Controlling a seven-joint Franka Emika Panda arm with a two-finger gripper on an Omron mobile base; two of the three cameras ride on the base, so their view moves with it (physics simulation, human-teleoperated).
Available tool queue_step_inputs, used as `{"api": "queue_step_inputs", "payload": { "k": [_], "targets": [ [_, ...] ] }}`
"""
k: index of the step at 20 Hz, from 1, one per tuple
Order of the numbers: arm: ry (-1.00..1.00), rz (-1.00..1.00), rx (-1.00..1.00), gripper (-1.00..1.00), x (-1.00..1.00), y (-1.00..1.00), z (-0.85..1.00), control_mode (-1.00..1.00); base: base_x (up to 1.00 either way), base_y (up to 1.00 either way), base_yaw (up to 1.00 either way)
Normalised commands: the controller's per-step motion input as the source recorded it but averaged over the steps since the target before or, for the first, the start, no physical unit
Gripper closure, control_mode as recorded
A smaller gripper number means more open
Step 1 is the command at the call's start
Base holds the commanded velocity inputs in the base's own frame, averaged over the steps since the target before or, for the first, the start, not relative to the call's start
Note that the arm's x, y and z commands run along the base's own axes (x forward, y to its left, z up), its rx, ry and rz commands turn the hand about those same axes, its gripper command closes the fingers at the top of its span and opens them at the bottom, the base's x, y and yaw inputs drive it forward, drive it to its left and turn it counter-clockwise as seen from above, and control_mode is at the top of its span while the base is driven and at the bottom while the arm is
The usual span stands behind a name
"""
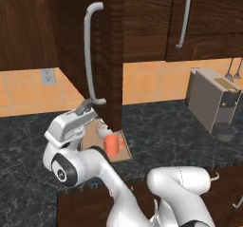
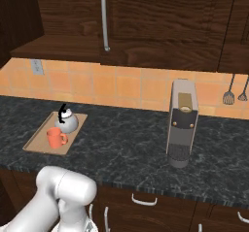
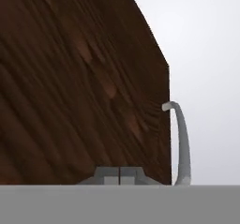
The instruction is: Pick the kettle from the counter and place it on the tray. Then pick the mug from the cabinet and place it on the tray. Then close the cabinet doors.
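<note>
So the kettle and the mug are both sitting on the tray already, lower left of the right base view, mug just in front of the kettle. Going by that, only the cabinet doors are left.

The relation that matters: 1 door stands swung out toward the robot, seen nearly edge-on in the upper middle of the left base view, its long axis running top to bottom. Its bar handle runs the same way down the face. The gripper sits at the lower end of that handle, just left of the door's bottom corner and right up against it from this angle. I can't tell if it's actually touching.

In the hand view the door panel covers the left and middle of the frame, with the handle curving down at the lower right. The fingertips look pressed together with nothing between them, so I'd call the hand closed and empty.

My guess is the next move is a sideways shove on the door face. The tray sits on the counter directly under that door, but well below the door's bottom edge.

In the right base view, another door up top looks flush and shut.
</note>
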Motion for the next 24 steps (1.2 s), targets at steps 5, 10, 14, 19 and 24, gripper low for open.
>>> {"api": "queue_step_inputs", "payload": {
  "k": [5, 10, 14, 19, 24],
  "targets": [
    [0.73, 0.0, -0.01, 1.0, 0.16, -0.93, 0.22, -1.0, 0.0, 0.0, 0.0],
    [0.97, 0.0, -0.09, 1.0, 0.44, -0.83, 0.2, -1.0, 0.0, 0.0, 0.0],
    [1.0, 0.0, -0.11, 1.0, 0.55, -0.79, 0.26, -1.0, 0.0, 0.0, 0.0],
    [0.99, 0.0, -0.12, 1.0, 0.74, -0.71, 0.24, -1.0, 0.0, 0.0, 0.0],
    [0.64, 0.0, -0.17, 1.0, 0.93, -0.19, 0.01, -1.0, 0.0, 0.0, 0.0]
  ]
}}
